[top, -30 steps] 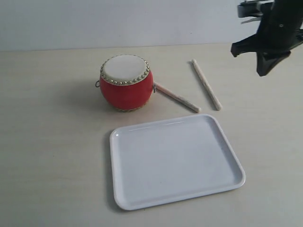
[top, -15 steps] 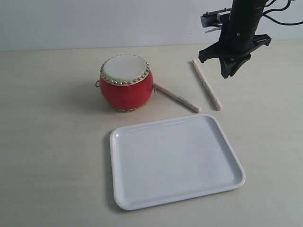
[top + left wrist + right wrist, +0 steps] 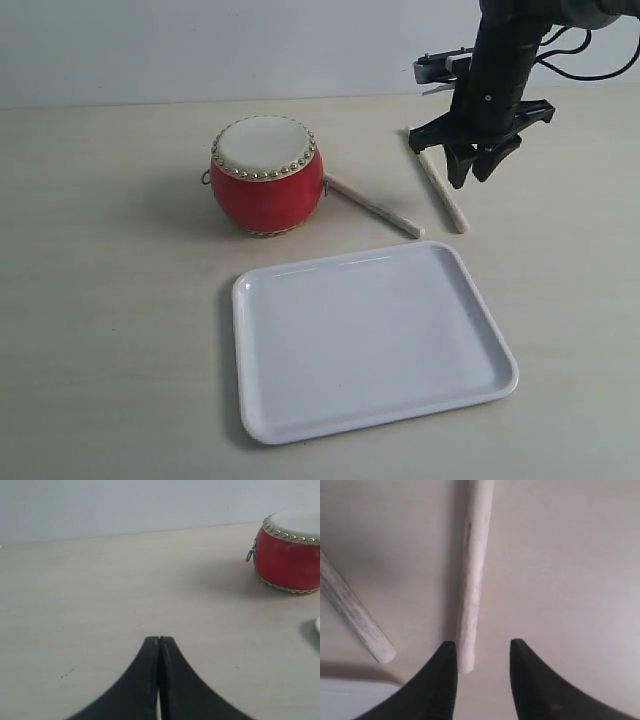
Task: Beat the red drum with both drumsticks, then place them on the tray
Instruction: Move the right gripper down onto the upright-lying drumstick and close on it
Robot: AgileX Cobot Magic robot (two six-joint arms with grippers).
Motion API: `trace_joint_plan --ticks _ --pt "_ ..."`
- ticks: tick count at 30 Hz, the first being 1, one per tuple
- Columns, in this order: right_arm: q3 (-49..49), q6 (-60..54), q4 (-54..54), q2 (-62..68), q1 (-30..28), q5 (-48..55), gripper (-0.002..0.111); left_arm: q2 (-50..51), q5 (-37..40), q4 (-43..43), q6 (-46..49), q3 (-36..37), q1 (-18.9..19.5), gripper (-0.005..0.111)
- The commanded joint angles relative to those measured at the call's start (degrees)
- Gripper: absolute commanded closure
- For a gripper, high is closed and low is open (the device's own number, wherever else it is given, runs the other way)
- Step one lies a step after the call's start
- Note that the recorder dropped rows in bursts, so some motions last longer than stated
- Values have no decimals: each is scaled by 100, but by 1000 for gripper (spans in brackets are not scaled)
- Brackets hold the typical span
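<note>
Exterior view. Right gripper (image 3: 471, 176) spread, tips down, poised over or just beside the near drumstick (image 3: 450, 205) (height above it hard to judge). Long axis of that stick slanting from beyond the gripper toward the tray (image 3: 370, 340). Second drumstick (image 3: 375, 208) on the gripper's drum side, one end at the foot of the red drum (image 3: 267, 185). Both sticks flat on the table (image 3: 120, 300), nothing on the tray. Left gripper not visible here.

Left wrist view. Left gripper (image 3: 159, 642) pressed together, holding nothing. Red drum well ahead and off to one side, no stick in sight (plainly the farther arm).

Right wrist view. Jaws apart, empty. Near drumstick running straight away from the gripper, square across the closing line (good for a pinch), yet off-centre: its tray-side end just beside one fingertip (image 3: 442, 680), with a wide gap to the other. Second drumstick outside the jaws, well apart. Probably needed: a small sideways shift, then down and further along the stick before closing.
</note>
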Motion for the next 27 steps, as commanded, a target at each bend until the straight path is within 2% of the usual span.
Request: trace_joint_plan --ticks 1,18,21,24,27 --pt "-50 -28 0 -17 4 -141 72 -37 -42 0 -9 15 4 107" --pt "-50 -162 0 -17 4 -342 73 -37 -42 0 -9 15 4 107" --pt "-50 -459 149 -17 4 -290 73 -37 -42 0 -9 15 4 107" --pt "-50 -868 521 -17 101 -242 73 -37 -42 0 -9 15 4 107" --pt "-50 -892 322 -17 304 -421 73 -37 -42 0 -9 15 4 107"
